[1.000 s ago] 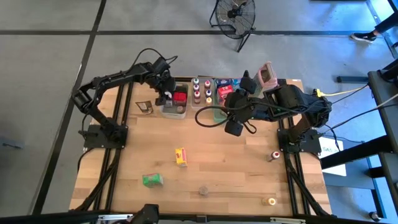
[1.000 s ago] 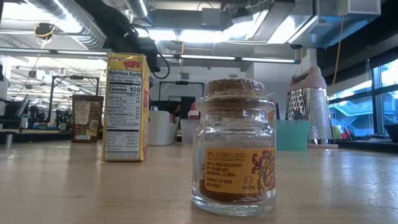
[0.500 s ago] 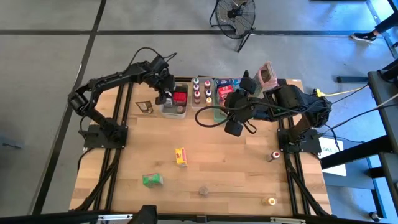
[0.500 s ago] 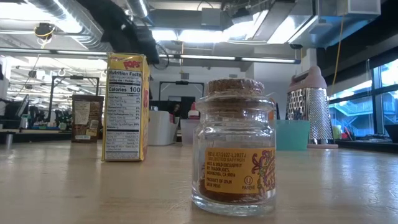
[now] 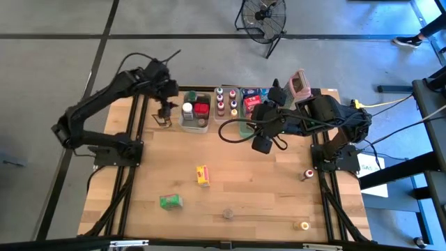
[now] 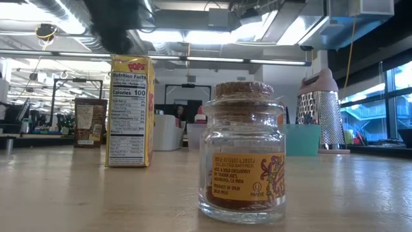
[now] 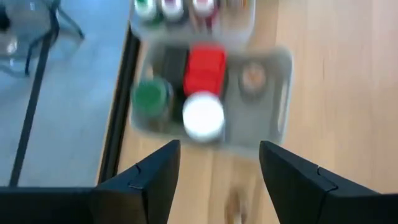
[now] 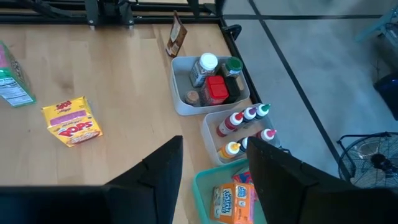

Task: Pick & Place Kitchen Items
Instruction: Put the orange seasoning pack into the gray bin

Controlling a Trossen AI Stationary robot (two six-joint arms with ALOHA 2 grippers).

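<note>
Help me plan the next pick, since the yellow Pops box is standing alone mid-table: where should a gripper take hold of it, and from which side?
Probably from straight above. The yellow Pops box stands upright on the table, tall and thin, with nothing close beside it. Close the fingers across its two broad faces near the top edge, where the narrow thickness fits between them. A sideways approach would likely tip it.

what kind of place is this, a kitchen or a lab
Most likely a robotics lab or workshop, not a kitchen. Two dark robot arms are bolted to a wooden table on a bare grey floor, a floor fan stands behind it, and the low view shows exposed ceiling ducts above office desks.
</note>
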